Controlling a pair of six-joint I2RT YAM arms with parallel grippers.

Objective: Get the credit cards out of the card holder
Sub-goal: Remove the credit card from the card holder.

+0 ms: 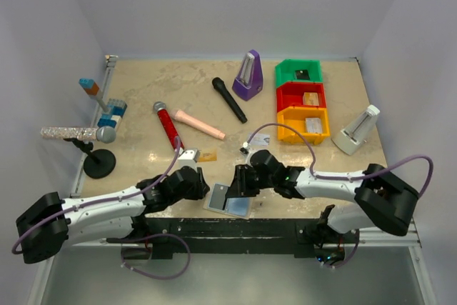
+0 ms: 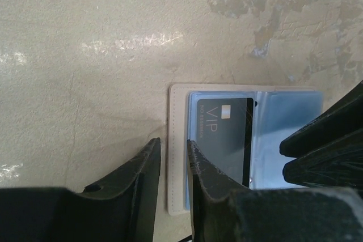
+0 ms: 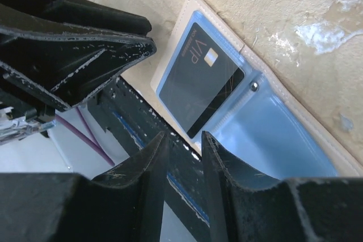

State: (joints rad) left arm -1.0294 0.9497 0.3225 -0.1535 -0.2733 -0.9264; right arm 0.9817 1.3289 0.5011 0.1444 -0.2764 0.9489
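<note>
The card holder (image 1: 230,200) lies open at the table's near edge, light blue inside with a tan edging (image 2: 176,140). A dark VIP card (image 2: 224,134) sits in its left panel, and it also shows in the right wrist view (image 3: 201,83). An orange-tan card (image 1: 208,156) and a silver card (image 1: 187,155) lie loose on the table behind it. My left gripper (image 2: 173,154) is open by a narrow gap, its jaws straddling the holder's left edging. My right gripper (image 3: 182,143) is narrowly open and empty over the holder's near edge (image 3: 266,134).
A red microphone (image 1: 168,125), a pink tube (image 1: 200,124), a black microphone (image 1: 229,99) and a purple metronome (image 1: 248,76) lie behind. Stacked green, red and orange bins (image 1: 303,101) stand at the right. A microphone stand (image 1: 98,162) is at the left. The black table rail (image 3: 142,134) runs under the holder's near edge.
</note>
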